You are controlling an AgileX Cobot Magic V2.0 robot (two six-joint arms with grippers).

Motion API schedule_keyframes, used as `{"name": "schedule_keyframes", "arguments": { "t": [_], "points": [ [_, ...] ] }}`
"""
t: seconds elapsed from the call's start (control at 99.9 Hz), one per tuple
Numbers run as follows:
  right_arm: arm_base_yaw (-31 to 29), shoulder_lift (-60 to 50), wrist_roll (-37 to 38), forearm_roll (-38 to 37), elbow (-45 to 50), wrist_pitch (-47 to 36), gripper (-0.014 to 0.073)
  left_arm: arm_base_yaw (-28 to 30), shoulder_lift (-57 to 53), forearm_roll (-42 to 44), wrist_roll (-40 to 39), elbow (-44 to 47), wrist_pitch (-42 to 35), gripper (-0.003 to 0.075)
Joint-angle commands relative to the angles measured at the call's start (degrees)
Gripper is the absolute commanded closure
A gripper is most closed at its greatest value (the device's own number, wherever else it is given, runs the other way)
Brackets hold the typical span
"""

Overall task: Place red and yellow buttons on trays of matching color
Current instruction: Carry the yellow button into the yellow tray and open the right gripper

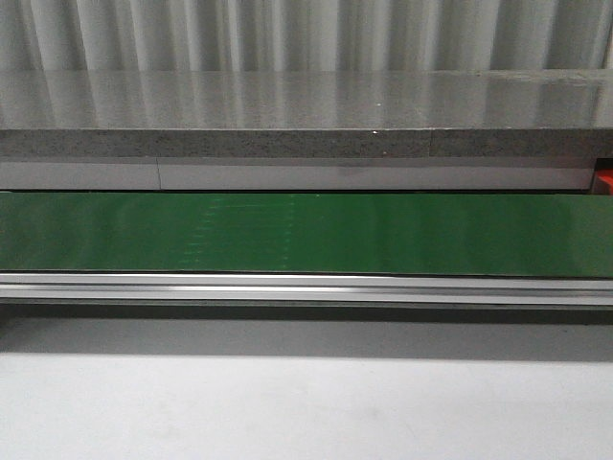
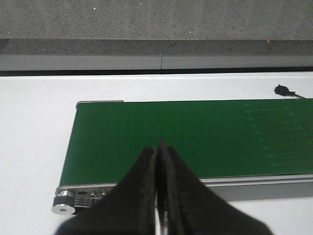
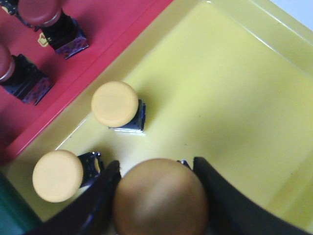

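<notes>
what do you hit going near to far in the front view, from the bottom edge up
pale tabletop → aluminium rail of the conveyor → green conveyor belt → pale strip → speckled grey ledge → corrugated wall

belt: green, bare, running beneath the left tool
rail: aluminium, along belt's near edge
worktop: white
</notes>
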Motion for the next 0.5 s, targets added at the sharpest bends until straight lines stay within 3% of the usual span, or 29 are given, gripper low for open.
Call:
{"name": "schedule_keyframes", "arguments": {
  "t": [0.0,0.49],
  "points": [
    [-0.7,0.2,0.3,-0.7,-1.4,-5.0,0.0559,-0.5,0.2,-0.4,-0.3,-1.6,-4.2,0.0741],
    [-0.8,8.8,0.3,-0.7,-1.4,-7.7,0.0559,-0.5,0.2,-0.4,-0.3,-1.6,-4.2,0.0741]
  ]
}}
